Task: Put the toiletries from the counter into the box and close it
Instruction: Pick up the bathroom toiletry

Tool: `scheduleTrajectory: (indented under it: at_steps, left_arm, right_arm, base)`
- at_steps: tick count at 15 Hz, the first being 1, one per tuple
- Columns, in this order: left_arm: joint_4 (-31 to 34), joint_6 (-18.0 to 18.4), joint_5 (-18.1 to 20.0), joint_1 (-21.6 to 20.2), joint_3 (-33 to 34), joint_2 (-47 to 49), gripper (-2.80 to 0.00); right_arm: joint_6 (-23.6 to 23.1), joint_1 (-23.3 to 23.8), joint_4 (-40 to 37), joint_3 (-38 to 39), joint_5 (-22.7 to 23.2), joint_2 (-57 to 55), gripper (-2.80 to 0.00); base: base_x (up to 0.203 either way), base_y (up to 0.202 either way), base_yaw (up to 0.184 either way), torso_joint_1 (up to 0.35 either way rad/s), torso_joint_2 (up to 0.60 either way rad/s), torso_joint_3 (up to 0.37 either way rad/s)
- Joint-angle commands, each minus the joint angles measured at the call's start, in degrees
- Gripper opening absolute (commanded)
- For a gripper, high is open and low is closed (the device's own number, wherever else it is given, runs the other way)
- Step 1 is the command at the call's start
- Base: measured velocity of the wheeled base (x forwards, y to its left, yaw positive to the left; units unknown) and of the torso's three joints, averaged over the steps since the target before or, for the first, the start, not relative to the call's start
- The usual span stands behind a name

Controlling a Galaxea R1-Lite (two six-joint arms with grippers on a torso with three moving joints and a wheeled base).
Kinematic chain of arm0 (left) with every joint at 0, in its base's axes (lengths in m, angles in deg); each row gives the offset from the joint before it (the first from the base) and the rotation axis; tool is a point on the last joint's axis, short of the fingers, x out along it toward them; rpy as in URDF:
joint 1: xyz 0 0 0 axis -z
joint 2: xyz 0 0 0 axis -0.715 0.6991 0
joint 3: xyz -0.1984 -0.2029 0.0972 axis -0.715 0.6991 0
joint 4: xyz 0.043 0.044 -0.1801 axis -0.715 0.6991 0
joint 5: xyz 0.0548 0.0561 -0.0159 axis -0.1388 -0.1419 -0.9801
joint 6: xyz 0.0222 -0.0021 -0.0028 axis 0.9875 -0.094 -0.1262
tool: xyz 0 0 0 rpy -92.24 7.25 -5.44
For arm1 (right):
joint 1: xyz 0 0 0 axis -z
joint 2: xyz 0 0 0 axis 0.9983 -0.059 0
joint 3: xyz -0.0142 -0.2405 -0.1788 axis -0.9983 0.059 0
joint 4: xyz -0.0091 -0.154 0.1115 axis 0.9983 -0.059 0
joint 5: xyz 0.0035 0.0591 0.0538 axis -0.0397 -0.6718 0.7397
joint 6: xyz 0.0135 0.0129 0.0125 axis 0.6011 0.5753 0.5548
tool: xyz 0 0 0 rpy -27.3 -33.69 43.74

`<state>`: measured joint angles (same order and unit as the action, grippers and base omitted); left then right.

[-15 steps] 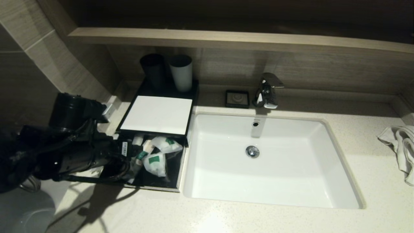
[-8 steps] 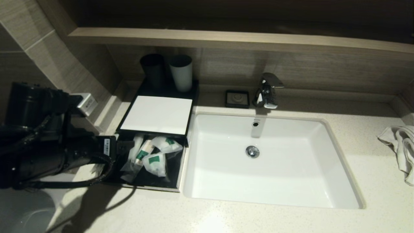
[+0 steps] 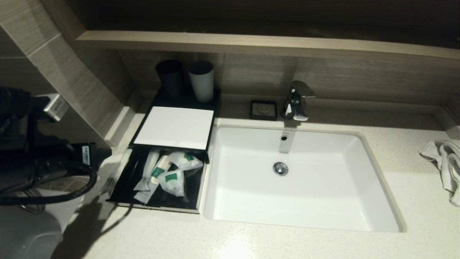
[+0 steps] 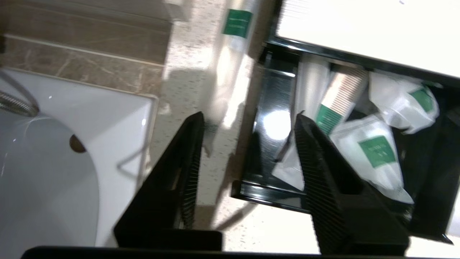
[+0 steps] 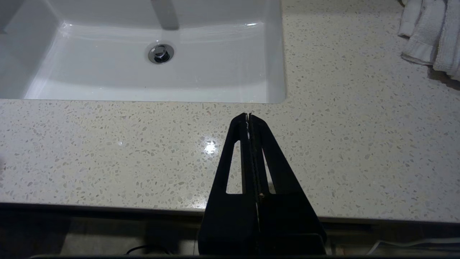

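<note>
One sachet (image 4: 230, 68) is left out on the surface (image 3: 287, 241), just beside the box (image 3: 158, 207). Left pincer (image 4: 248, 118) hovers wide and empty, probably lining up on it. Right pincer (image 5: 248, 116) sits pinched together, parked by the sink (image 5: 273, 86). Box lid (image 3: 175, 127) half open.

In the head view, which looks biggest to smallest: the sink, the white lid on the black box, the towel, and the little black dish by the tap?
1. Sink, by far the largest.
2. White lid.
3. Towel, though the picture's edge cuts it off, so its full size is unsure.
4. Black dish, smallest; it sits farther back, which shrinks it somewhat.
</note>
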<state>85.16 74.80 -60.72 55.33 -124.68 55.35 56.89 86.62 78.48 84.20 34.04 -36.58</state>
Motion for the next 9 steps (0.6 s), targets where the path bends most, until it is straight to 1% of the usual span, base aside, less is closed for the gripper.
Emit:
scheduleTrajectory:
  at_steps: [1,2,4,5,7,8,9]
  left_arm:
    - [-0.01,0.04,0.14,-3.22,0.21,0.1,-2.8]
    - [0.02,0.11,0.92,-4.54,0.49,0.32,-2.8]
    - [0.0,0.63,4.39,-8.03,2.33,0.63,-2.8]
    - [-0.14,1.82,6.86,-9.76,3.45,0.89,-2.8]
    - [-0.63,5.98,12.29,-14.1,5.09,2.17,-2.8]
    - [-0.76,7.44,13.92,-15.74,5.22,3.45,-2.8]
    - [-0.86,8.16,15.0,-16.63,5.14,4.63,-2.8]
  right_arm:
    - [0.03,0.0,0.0,0.0,0.0,0.0,-2.8]
    - [0.03,0.0,0.0,0.0,0.0,0.0,-2.8]
    - [0.03,0.0,0.0,0.0,0.0,0.0,-2.8]
    - [0.03,0.0,0.0,0.0,0.0,0.0,-2.8]
    - [0.03,0.0,0.0,0.0,0.0,-0.02,-2.8]
    - [0.03,0.0,0.0,0.0,0.0,0.0,-2.8]
    - [0.03,0.0,0.0,0.0,0.0,0.0,-2.8]
  base:
    - [0.0,0.0,0.0,0.0,0.0,0.0]
    - [0.0,0.0,0.0,0.0,0.0,0.0]
    - [0.0,0.0,0.0,0.0,0.0,0.0]
    - [0.0,0.0,0.0,0.0,0.0,0.0]
    - [0.0,0.0,0.0,0.0,0.0,0.0]
    - [0.0,0.0,0.0,0.0,0.0,0.0]
    - [0.0,0.0,0.0,0.0,0.0,0.0]
